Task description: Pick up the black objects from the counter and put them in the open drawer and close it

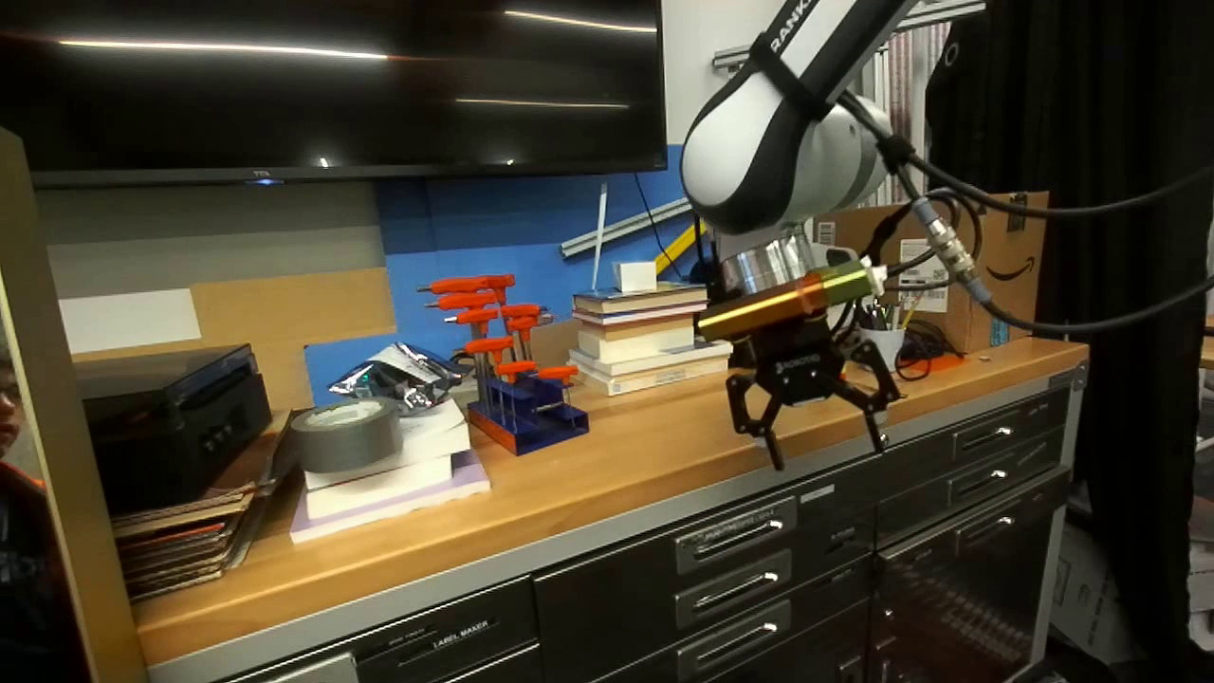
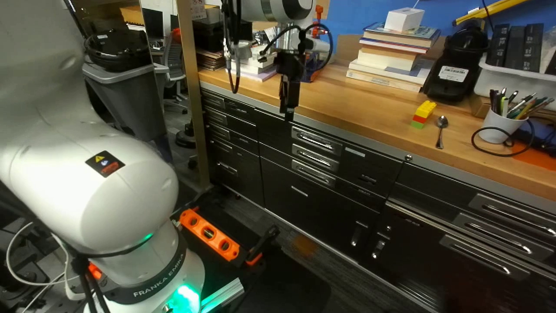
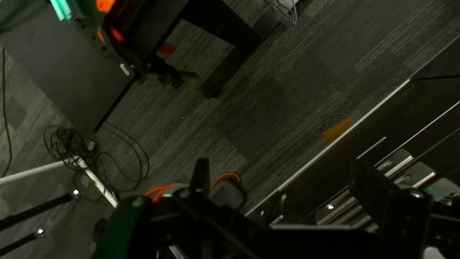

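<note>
Gripper (image 1: 827, 455) hangs spread wide, empty; drawers (image 2: 315, 157) look closed & we spot no small black objs on counter (image 2: 369, 104), so prob done.

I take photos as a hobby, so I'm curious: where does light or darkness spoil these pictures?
In an exterior view, light streaks reflect in the dark screen; in an exterior view, the green light burns out to nearly white; in the wrist view, much is dim, and the gripper partly merges with the dark cabinet.

The pincer (image 1: 827, 455) hangs spread, apparently in front of the counter (image 1: 645, 451).
</note>
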You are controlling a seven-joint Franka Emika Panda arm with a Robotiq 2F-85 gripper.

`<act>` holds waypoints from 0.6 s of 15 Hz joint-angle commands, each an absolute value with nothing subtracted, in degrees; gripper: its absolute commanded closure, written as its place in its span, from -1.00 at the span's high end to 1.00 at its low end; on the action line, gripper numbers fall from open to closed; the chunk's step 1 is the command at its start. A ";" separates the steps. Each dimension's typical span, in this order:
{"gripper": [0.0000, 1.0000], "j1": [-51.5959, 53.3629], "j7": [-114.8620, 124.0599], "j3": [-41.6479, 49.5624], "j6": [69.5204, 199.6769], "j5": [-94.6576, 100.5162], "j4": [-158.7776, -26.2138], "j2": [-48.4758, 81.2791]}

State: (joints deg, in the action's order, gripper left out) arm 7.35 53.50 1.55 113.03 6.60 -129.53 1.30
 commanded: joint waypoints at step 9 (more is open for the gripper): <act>1.00 1.24 10.21 1.90 104.25 6.36 -130.96 -21.24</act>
State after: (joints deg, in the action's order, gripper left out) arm 3.05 21.01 1.23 106.65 6.68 -129.38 -14.16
